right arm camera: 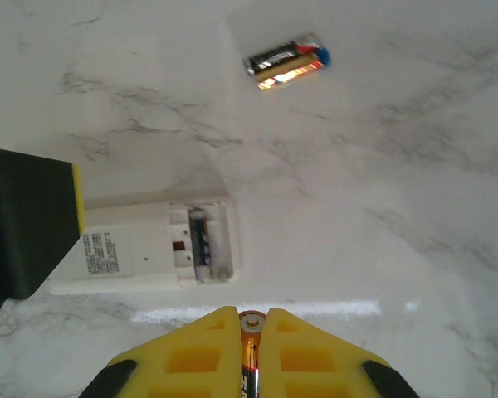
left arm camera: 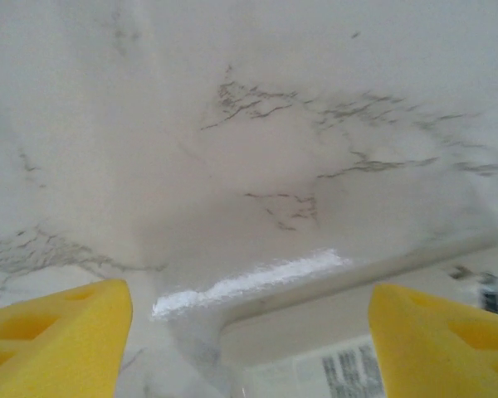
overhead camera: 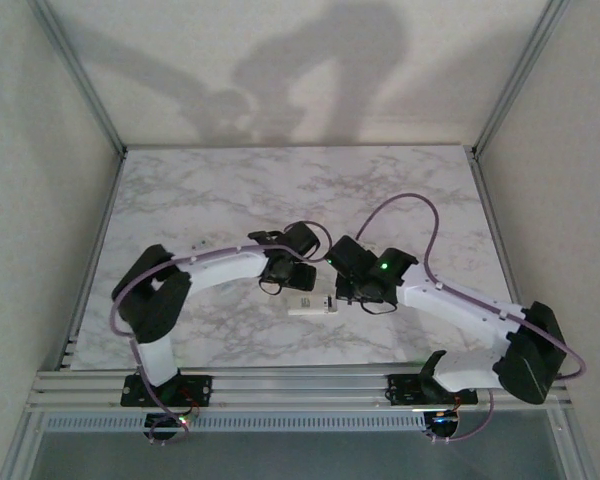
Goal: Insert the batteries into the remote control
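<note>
The right hand [right arm camera: 251, 315] is pressing its two yellow fingers [right arm camera: 191, 356] together on a battery [right arm camera: 251, 352], which is standing on end in the narrow slot between them with its metal cap pointing out past the tips. This hand is hanging above the marble desk [right arm camera: 398, 207], just on the near side of the remote control [right arm camera: 141, 253] as the right wrist camera sees it.

The remote control is lying flat on the desk with its back facing up, its label showing and its battery bay [right arm camera: 201, 245] lying uncovered at the end nearest the held battery. A dark battery is sitting inside the bay.

Farther out on the desk, well apart from the remote, two more batteries [right arm camera: 286, 60] are lying side by side and touching each other.

The left hand [left arm camera: 249, 294] is holding its yellow fingers [left arm camera: 58, 327] wide apart with nothing clamped between them. It is hovering low over the other end of the remote control [left arm camera: 315, 332], and whether either finger is touching it cannot be told.

From above, the two hands are facing each other near the middle of the desk [overhead camera: 280, 190], the left hand [overhead camera: 288, 270] and the right hand [overhead camera: 352, 290] flanking the remote control [overhead camera: 312, 306].
</note>
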`<action>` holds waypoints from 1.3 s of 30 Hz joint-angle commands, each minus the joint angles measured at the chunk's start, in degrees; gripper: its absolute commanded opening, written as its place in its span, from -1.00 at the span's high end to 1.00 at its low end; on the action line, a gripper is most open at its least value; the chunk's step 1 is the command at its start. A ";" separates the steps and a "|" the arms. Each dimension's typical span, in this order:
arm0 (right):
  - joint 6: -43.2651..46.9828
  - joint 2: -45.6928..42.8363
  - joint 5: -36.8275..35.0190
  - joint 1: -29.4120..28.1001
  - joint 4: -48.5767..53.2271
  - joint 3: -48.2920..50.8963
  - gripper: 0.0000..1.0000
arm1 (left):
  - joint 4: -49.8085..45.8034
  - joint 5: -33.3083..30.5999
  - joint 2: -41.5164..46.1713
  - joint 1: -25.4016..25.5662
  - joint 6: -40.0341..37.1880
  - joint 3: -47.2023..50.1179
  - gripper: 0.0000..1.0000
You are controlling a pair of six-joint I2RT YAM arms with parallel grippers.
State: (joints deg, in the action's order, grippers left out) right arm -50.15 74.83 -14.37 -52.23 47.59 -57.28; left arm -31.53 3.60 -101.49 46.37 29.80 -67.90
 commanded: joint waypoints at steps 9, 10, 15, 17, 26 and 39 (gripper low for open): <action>14.46 6.21 1.92 0.28 -17.98 4.35 0.81 | 23.35 13.56 23.30 -1.16 18.34 22.84 -0.38; 14.11 7.18 2.07 0.31 -19.11 4.81 0.81 | 23.04 14.08 22.83 -1.15 18.18 23.25 -0.38; 12.39 11.16 2.00 0.55 -24.08 6.36 0.83 | 21.98 12.64 23.64 -1.97 17.70 27.03 -0.39; 11.70 11.26 2.21 0.55 -25.40 7.26 0.83 | 23.61 13.42 24.27 -2.50 17.84 28.76 -0.38; 9.45 11.49 0.26 1.34 -25.90 10.97 0.83 | 26.87 16.98 23.60 -2.45 15.57 28.86 -0.37; 5.06 12.45 1.53 1.34 -29.06 14.21 0.83 | 26.28 18.24 18.13 -1.04 14.84 27.95 -0.22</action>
State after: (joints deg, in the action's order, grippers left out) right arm -43.51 86.59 -12.36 -51.16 18.94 -43.86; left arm -5.74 20.64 -82.04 44.69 45.21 -38.89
